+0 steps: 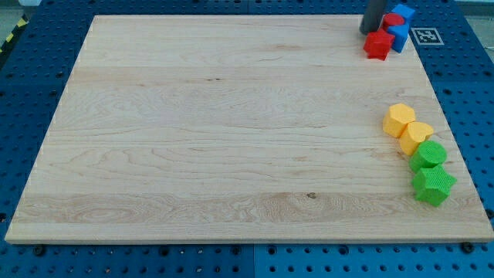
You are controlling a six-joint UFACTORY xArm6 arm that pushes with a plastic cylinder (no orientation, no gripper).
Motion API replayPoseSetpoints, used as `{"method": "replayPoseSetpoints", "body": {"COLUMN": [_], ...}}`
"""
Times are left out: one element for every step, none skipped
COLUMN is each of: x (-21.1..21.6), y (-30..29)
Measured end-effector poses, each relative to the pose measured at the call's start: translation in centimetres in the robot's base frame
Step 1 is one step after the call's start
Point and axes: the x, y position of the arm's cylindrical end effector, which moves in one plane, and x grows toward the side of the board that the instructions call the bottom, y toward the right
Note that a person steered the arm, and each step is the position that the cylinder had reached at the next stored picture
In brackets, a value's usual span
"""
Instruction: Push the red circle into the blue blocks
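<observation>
Apparently my tip (pixel 369 31), a bare rod grasping nothing, stands at 9 o'clock of the red circle (pixel 393 20) to press it against the blue blocks (pixel 400 31) at the board's (pixel 231 139) top-right corner, near a red block (pixel 377 45)

The wooden board (pixel 231 123) carries four non-task blocks near its right edge: yellow hexagon (pixel 399 120), yellow heart (pixel 417 136), green circle (pixel 428 154), green star (pixel 433 185). A red block (pixel 377 45) sits near its top-right corner.
</observation>
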Motion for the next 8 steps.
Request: {"method": "replayPoseSetpoints", "body": {"x": [0.0, -4.9, -4.9, -5.0, -2.8, 4.9, 13.0, 15.5], "y": [-4.0, -9.9, -9.9, -9.2, -11.4, -10.9, -3.3, 10.6]}}
